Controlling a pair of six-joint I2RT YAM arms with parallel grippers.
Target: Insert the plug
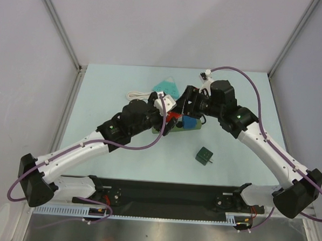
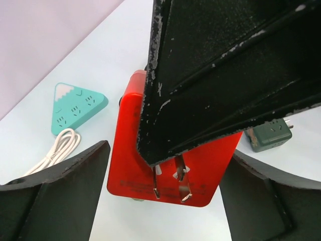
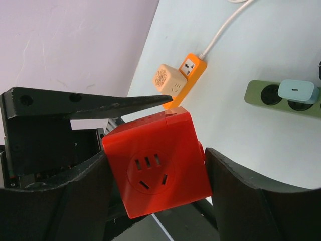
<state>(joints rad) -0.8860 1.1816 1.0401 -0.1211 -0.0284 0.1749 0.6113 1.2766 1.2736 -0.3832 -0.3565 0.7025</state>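
Top camera overhead, looking down on table (image 1: 121, 161); both wrist cameras close, sharing red cube (image 3: 155, 160).

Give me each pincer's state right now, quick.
Left pincer: open, straddling the red cube-shaped plastic adapter without gripping it.
Right pincer: closed on that adapter, holding it.

Pale blue-green table (image 1: 121, 161) underfoot of everything, plain lavender-grey walls (image 1: 171, 24) on three sides, aluminium posts (image 1: 60, 26) slanting up the back corners (bare metal, unpainted), brushed steel sill (image 1: 160, 236) along the near edge, soft even light, faint shadows
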